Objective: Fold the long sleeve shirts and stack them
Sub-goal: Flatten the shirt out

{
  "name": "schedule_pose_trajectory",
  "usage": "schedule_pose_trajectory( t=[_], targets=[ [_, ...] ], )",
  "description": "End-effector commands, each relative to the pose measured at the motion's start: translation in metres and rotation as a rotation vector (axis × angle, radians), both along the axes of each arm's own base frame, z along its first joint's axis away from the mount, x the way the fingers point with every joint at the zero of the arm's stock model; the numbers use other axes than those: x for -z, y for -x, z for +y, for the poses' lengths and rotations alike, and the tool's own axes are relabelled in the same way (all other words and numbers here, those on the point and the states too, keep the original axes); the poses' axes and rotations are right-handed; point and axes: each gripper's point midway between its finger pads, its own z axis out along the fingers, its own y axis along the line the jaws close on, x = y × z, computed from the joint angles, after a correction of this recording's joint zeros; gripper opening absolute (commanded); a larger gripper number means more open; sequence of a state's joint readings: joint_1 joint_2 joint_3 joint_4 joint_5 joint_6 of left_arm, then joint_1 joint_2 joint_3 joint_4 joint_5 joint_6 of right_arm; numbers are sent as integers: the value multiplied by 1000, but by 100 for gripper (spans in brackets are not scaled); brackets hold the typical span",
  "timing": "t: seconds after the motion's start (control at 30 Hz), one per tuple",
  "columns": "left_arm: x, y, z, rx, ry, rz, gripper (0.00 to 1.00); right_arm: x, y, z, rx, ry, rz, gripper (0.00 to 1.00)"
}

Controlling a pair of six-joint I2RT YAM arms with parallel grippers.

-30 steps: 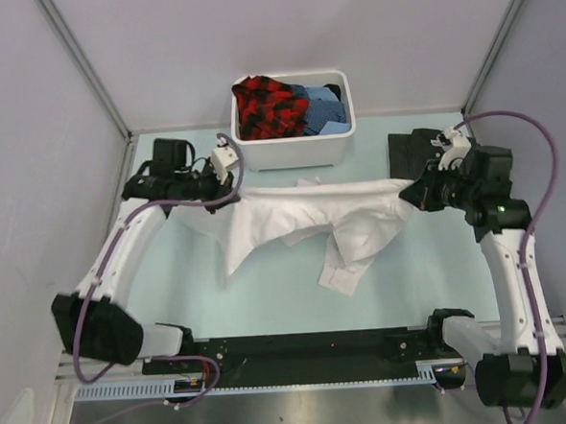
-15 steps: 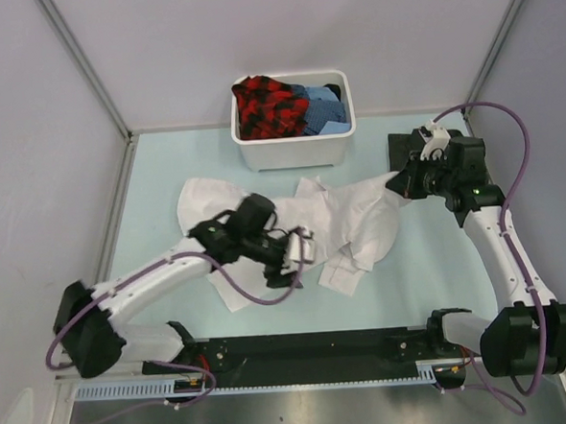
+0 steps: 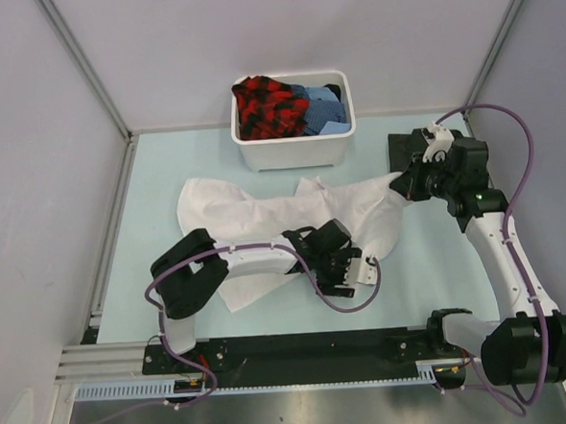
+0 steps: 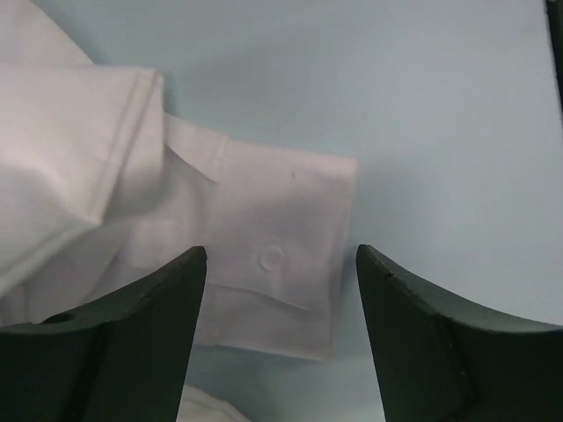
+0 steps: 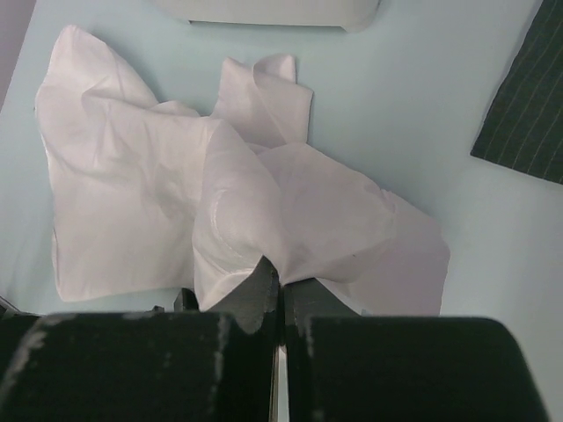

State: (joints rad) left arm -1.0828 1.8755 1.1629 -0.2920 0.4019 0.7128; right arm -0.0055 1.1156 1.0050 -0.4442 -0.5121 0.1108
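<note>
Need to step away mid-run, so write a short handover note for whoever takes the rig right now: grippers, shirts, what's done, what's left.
Left gripper: open, hovering over a cuff of the white shirt, gripping nothing.
Right gripper: shut on a pinch of the white shirt at its right end.
White shirt: lies crumpled across the middle of the table, unfolded.
Dark striped shirt: lies flat at the far right, beside the right arm. It looks like a compact fold, but it is only partly in view.
Done: possibly the striped shirt.
Left: fold the white shirt, then stack the two.

Shirt [image 3: 264, 213] on table [image 3: 156, 172] — tub [image 3: 296, 154] behind (far edge).
</note>
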Motion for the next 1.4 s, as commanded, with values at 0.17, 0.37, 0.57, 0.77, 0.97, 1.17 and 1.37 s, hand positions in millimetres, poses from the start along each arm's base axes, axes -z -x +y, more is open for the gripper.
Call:
schedule_pose_trajectory(
  t=[0.17,0.37,0.57,0.77,0.97,1.17,1.37],
  targets=[
    [12,-7,-5,10,-49,-30,17,-4,6,-7,-8,23,-46,0],
    [-183,53,6,139,380,105,0,17,18,-16,-36,99,4,0],
    [-250,-49,43,-291,550,260,0,45,39,-31,-64,184,86,0],
    [-186,-133,106,-606,445,330,0,54,48,-38,-105,244,119,0],
    [-127,-29,64,-134,278,190,82,60,33,-29,-90,172,145,0],
    [-77,9,10,92,168,137,99,61,27,-25,-81,145,153,0],
    [-17,10,-17,92,20,71,100,61,26,-20,-91,145,155,0]
  ],
)
